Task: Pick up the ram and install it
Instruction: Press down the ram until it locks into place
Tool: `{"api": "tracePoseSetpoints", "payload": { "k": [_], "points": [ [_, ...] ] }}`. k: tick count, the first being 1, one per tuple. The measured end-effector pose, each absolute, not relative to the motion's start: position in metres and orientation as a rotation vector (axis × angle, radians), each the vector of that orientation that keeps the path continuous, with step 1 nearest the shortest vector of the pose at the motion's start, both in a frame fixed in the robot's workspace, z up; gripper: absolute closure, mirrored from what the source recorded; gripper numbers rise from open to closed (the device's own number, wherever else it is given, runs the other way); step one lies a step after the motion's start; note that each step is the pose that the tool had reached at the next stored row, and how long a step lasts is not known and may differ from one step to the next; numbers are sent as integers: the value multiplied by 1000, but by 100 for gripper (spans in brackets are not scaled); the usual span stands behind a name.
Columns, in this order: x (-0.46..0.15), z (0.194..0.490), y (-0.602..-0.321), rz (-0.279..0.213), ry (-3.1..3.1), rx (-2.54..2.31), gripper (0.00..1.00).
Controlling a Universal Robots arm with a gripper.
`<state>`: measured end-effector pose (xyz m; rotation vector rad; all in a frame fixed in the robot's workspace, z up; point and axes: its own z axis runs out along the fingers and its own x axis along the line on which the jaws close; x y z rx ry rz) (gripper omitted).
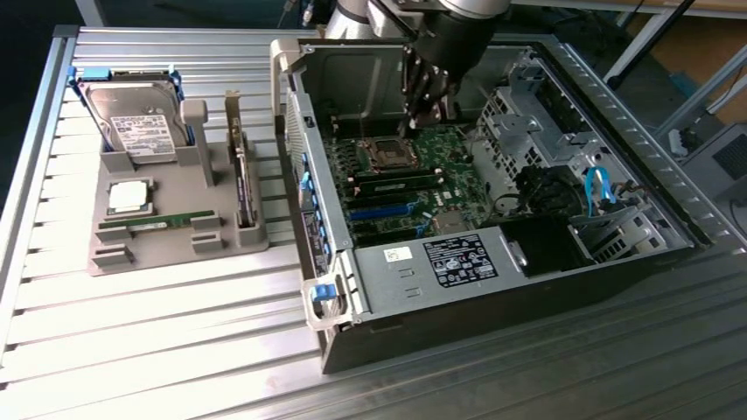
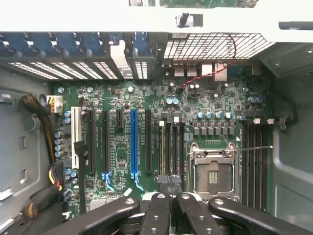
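Observation:
The ram (image 1: pixel 157 224) is a slim green stick lying flat in a slot of the grey holder (image 1: pixel 175 254), at the exterior view's left, outside the computer case. My gripper (image 1: pixel 429 115) hangs inside the open case (image 1: pixel 491 262), far from the ram, just above the motherboard (image 1: pixel 403 171) near the processor socket (image 1: pixel 387 156). In the wrist view my gripper (image 2: pixel 169 188) is shut, its dark fingertips pressed together with nothing between them. It hovers over the long black memory slots (image 2: pixel 172 147) beside the empty socket (image 2: pixel 213 171).
The holder also carries a hard drive (image 1: pixel 138 127), a square silver processor (image 1: pixel 129 196) and an upright dark expansion card (image 1: pixel 243 188). The case walls, a drive cage (image 1: pixel 513 122), cables (image 1: pixel 599 188) and the power supply (image 1: pixel 461 262) hem in the motherboard.

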<state>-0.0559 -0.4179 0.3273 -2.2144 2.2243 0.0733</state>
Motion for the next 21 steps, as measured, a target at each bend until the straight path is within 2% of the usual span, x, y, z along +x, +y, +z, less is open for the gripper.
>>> {"api": "tracePoseSetpoints", "payload": {
  "k": [9, 21],
  "points": [
    [-56, 354, -418, 73, 2224, -2214, 90],
    [-43, 355, -418, 73, 2224, -2215, 90]
  ]
}}
